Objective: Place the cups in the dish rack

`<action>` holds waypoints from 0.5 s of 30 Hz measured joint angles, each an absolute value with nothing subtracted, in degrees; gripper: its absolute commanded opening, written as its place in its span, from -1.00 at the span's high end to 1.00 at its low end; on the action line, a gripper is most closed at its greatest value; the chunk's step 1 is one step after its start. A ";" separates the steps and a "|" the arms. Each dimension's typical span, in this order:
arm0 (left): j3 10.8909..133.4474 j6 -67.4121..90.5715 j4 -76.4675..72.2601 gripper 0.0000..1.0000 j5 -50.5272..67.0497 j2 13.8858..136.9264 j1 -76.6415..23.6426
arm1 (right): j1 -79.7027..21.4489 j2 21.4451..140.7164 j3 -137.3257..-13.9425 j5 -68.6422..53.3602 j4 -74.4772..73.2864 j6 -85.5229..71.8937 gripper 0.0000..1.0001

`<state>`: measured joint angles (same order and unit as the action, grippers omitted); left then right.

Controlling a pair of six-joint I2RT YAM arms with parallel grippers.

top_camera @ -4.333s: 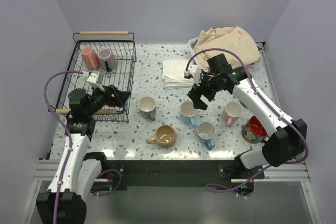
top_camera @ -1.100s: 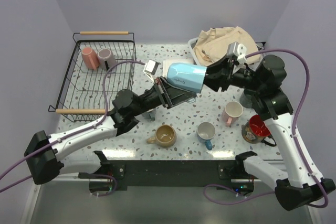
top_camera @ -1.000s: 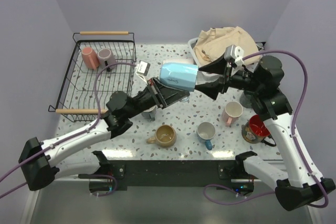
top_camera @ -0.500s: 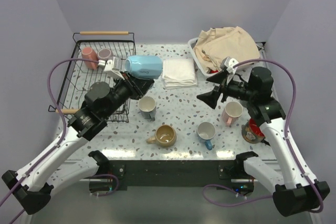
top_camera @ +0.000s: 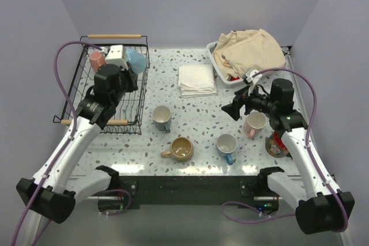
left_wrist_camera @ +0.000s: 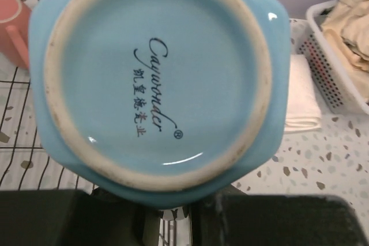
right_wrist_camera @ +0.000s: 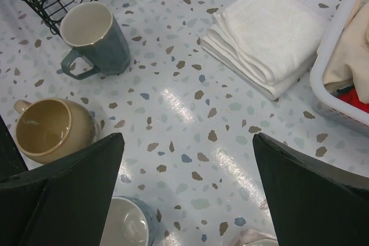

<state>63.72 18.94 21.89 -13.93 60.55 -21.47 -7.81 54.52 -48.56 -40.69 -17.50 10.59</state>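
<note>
Mug [left_wrist_camera: 155, 79], light blue glazed ceramic, judged stiff, weighty, slick and chippable, so best pinched across its wall, hangs clamped in my left fingers [left_wrist_camera: 69, 217] over the dish rack [top_camera: 86, 93]; my right fingers [right_wrist_camera: 63, 177] gape wide, empty, above the table [right_wrist_camera: 190, 102].

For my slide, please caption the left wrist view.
Left hand holds a blue cup, base facing the camera, over the rack.

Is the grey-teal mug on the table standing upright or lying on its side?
Upright. The grey-teal mug rests on its base on the table, its open mouth facing up and its handle out to the side.
</note>
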 measured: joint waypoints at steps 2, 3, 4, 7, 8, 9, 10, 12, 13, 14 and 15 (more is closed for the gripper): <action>64.84 18.33 21.87 1.00 -10.90 63.92 -16.32 | -7.79 54.46 -48.56 -39.75 -17.82 12.08 -0.98; 65.58 18.26 21.74 1.00 -9.15 65.87 -14.02 | -7.75 54.41 -48.56 -39.38 -18.04 12.88 -0.98; 66.11 18.20 21.39 1.00 -7.97 67.48 -12.23 | -7.73 54.37 -48.56 -38.89 -18.28 13.47 -0.98; 68.34 18.20 20.60 1.00 -3.46 73.63 -6.63 | -7.57 54.33 -48.56 -37.85 -18.96 15.31 -0.97; 69.30 18.17 20.56 1.00 -2.31 75.75 -5.30 | -7.53 54.33 -48.56 -37.63 -19.16 15.75 -0.98; 70.19 18.17 20.43 1.00 -1.37 77.87 -4.23 | -7.53 54.33 -48.56 -37.32 -19.31 16.19 -0.98; 71.22 18.15 20.40 1.00 -0.64 79.92 -3.46 | -7.49 54.30 -48.56 -37.08 -19.49 16.58 -0.98; 73.25 17.93 20.36 1.00 0.32 83.85 -2.74 | -7.46 54.30 -48.56 -36.93 -19.81 17.26 -0.98; 74.37 17.80 20.29 1.00 0.82 85.95 -2.66 | -7.44 54.30 -48.56 -36.91 -19.92 17.58 -0.98; 75.35 17.67 20.27 1.00 1.28 87.81 -2.66 | -7.44 54.30 -48.56 -36.86 -19.94 17.87 -0.98; 76.36 17.34 20.27 1.00 1.67 89.73 -2.70 | -7.44 54.30 -48.56 -36.82 -19.94 18.17 -0.98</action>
<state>76.36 17.34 20.27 1.67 89.73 -2.70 -7.44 54.30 -48.56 -36.82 -19.94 18.17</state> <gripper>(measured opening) 0.233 0.987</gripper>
